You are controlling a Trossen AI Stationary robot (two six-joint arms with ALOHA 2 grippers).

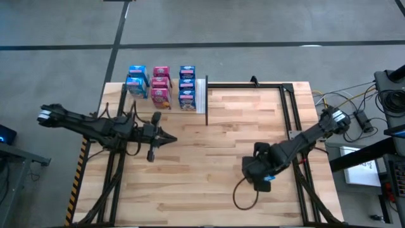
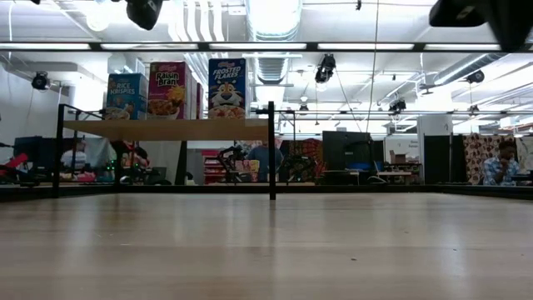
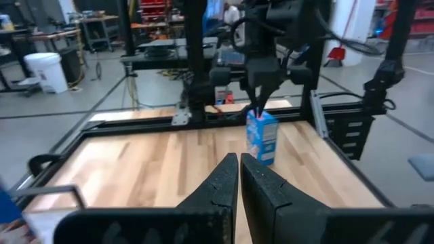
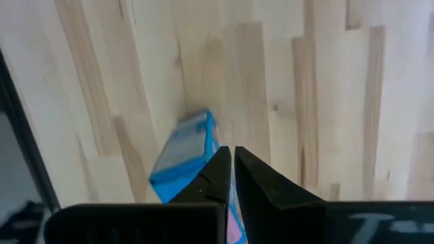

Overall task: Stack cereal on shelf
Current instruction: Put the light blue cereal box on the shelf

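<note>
Overhead, three stacks of cereal boxes (image 1: pixel 160 87) stand on the shelf (image 1: pixel 201 95), blue and pink; one blue box (image 3: pixel 262 135) stands upright on the table (image 1: pixel 209 139), below the right gripper (image 1: pixel 264 179); left gripper (image 1: pixel 172 138) closed, empty.

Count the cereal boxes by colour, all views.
Blue cereal boxes: 6 (5 on the shelf, plus the lone blue box below the right gripper on the table)
Pink cereal boxes: 3 (all on the shelf)
Total: 9
</note>
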